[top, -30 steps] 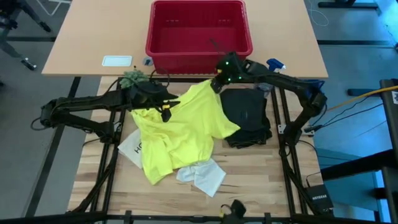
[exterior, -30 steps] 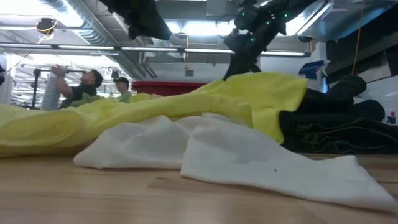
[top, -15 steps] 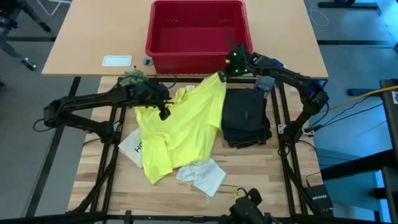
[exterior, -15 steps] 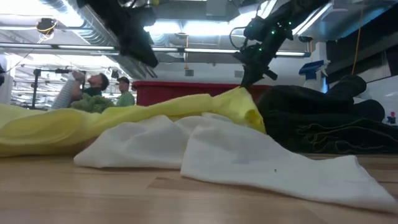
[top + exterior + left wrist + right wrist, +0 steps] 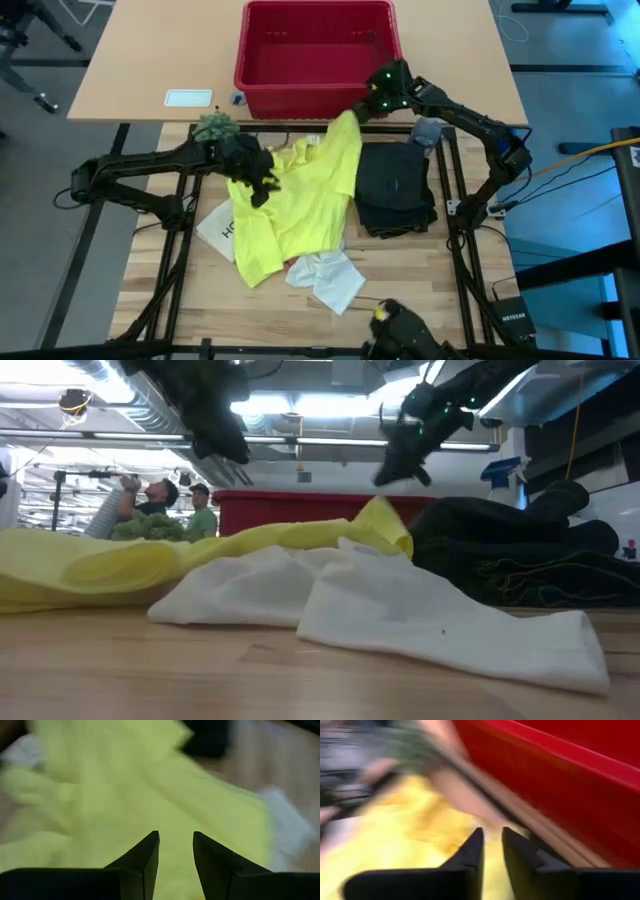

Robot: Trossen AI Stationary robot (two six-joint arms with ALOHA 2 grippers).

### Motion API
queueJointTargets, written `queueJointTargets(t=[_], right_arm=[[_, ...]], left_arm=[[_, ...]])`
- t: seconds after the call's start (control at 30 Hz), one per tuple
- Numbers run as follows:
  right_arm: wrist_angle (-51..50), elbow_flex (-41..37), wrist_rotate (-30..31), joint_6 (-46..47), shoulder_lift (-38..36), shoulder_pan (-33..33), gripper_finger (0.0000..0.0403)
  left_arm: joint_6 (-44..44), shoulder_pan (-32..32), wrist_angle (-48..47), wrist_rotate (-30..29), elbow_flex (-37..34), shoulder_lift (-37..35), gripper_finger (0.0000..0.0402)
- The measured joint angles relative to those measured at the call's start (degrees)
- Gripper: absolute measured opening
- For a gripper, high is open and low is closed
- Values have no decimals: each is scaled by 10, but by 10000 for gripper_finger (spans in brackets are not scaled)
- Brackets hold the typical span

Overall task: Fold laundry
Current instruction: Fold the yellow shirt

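left gripper (image 5: 262,185) over yellow shirt (image 5: 300,205) at centre, fingers parted, nothing held. right gripper (image 5: 368,105) at 1 o'clock by basket (image 5: 318,88), jaws slightly apart, just letting go of the shirt corner. trousers (image 5: 395,190) parked at 3 o'clock.

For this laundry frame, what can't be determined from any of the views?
- The flat white item: its print is mostly covered by the T-shirt in the high view.
- The red basket: the low view shows only its wall, so the contents are hidden there.
- The dark trousers: how they are folded underneath cannot be seen.
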Motion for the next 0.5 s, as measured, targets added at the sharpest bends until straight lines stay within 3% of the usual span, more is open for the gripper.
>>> queueJointTargets(t=[0.1, 0.27, 0.4, 0.5], right_arm=[[32, 0, -90, -12, -14, 19, 117], [3, 0, -102, -20, -34, 76, 193], [-68, -8, -83, -44, -40, 155, 208], [-38, -51, -78, -19, -39, 220, 203]], left_arm=[[6, -51, -36, -34, 0, -5, 102], [-25, -131, -81, -71, 0, -16, 72], [-56, -215, -134, -79, 0, -24, 55], [-92, -282, -120, -119, 0, -27, 46]])
